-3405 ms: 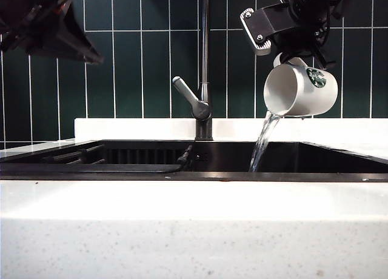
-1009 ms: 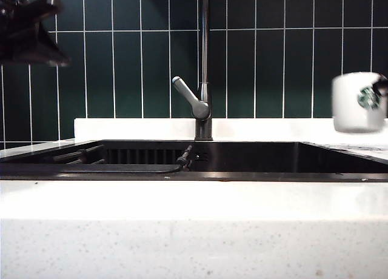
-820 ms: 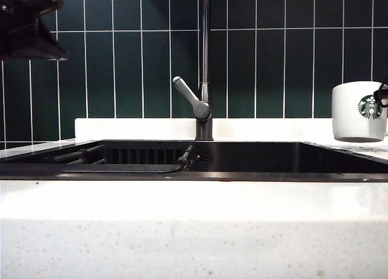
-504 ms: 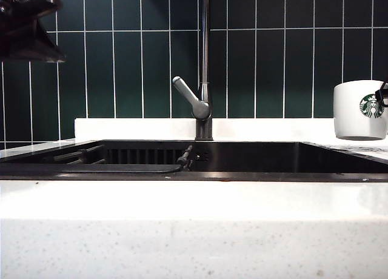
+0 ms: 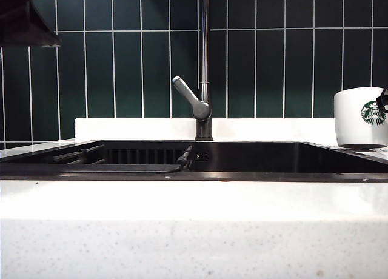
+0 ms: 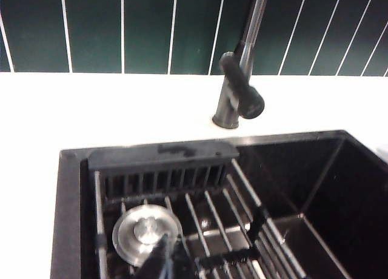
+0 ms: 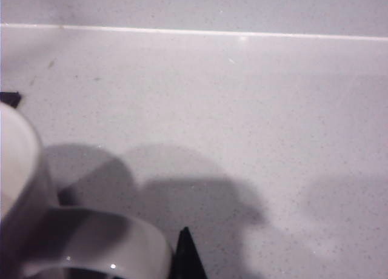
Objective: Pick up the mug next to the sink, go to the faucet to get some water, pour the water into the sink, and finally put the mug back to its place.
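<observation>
Your right end effector [image 7: 182, 255] pinching the mug [image 5: 360, 117] at 3 o'clock – upright above the table [image 5: 194, 200], left end effector [image 6: 159, 261] pressed together over the sink [image 6: 315, 188]

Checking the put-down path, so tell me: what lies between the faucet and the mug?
Nothing stands there. In the exterior view, only the dark sink basin and white countertop ledge span from faucet to mug.

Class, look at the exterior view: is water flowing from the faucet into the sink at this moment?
No: the faucet stands dry above the sink, with no stream visible, and the mug sits upright at the right edge.
</observation>
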Robot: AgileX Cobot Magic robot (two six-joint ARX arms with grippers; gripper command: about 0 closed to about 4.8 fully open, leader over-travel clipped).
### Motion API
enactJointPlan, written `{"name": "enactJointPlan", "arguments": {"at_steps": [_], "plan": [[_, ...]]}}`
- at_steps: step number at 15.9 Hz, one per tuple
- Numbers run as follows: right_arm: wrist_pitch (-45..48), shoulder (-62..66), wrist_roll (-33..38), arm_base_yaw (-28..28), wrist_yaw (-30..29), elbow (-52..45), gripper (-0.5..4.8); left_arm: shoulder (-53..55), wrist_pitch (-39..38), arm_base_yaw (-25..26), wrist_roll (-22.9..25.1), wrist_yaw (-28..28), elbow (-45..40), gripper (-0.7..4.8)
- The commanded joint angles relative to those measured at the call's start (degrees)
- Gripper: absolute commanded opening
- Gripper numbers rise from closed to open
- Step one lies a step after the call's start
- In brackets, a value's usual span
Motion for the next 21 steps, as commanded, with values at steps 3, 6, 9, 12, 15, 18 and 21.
{"name": "enactJointPlan", "arguments": {"at_steps": [3, 6, 9, 12, 15, 18, 21], "plan": [[-4.09, -0.52, 0.48, 0.09, -1.84, 0.39, 0.55, -0.98, -2.29, -0.04, 0.24, -0.13, 0.22, -0.06], [-9.42, -0.61, 0.52, 0.11, -2.64, 0.39, 1.00, -0.98, -3.08, -0.04, 0.24, -0.09, 0.22, -0.06], [-13.33, -1.16, 0.52, 0.11, -2.86, 0.39, 1.09, -0.98, -3.10, -0.04, 0.24, 0.04, 0.22, -0.06], [-15.39, -4.42, 0.52, 0.09, -2.82, 0.39, 1.09, -1.03, -3.21, -0.04, 0.24, 0.07, 0.22, -0.06], [-18.29, -6.93, 0.52, 0.09, -2.78, 0.39, 1.12, -1.03, -5.16, -0.04, 0.24, 0.04, 0.22, -0.06], [-20.98, -7.19, 0.52, 0.09, -2.60, 0.39, 1.76, -1.27, -6.32, -0.04, 0.24, 0.04, 0.22, -0.06], [-24.96, -8.96, 0.52, 0.09, -2.38, 0.39, 1.81, -2.78, -6.91, -0.04, 0.85, 0.02, 0.22, -0.06]]}}
